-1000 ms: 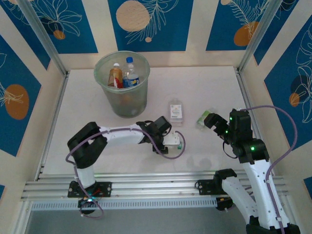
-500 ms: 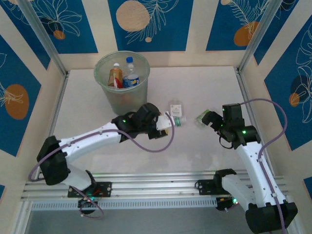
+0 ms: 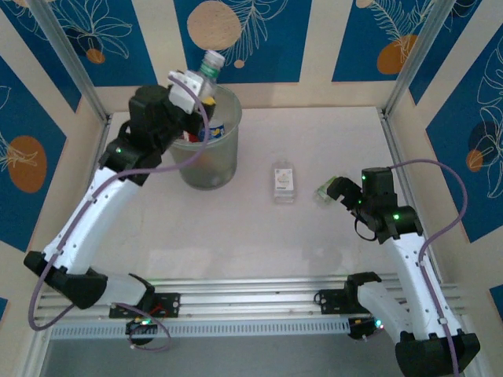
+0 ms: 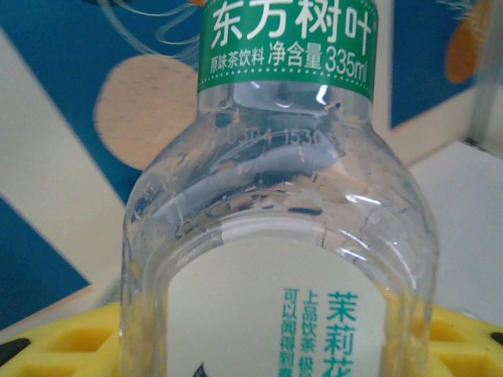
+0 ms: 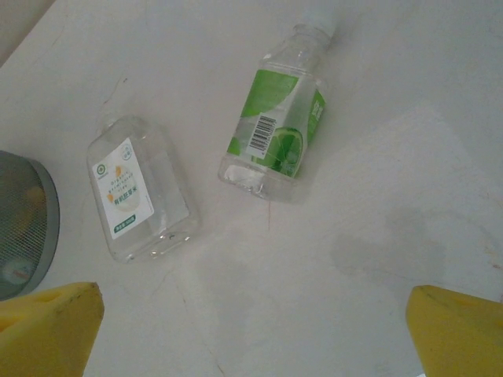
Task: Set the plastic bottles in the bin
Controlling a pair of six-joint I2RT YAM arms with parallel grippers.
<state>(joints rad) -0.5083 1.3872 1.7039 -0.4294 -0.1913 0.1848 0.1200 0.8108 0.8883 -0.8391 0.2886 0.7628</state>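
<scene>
The left gripper (image 3: pixel 195 81) had swung from five o'clock of the bin (image 3: pixel 224 153) to its twelve o'clock rim, half-closed around a green-labelled bottle (image 3: pixel 211 63); the right gripper (image 3: pixel 333 191) gaped wide, empty.

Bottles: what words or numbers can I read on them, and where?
"东方树叶": green band on the held bottle.
"原味茶饮料 净含量 335ml": same band, line below.
"茉莉": its white label, cut off; the small print beside it reads "上品饮茶" and "可以闻得到", the rest cut off.
Faint code under the band: roughly "0304 1530".
The green-label bottle and white-label bottle: print too small.
</scene>
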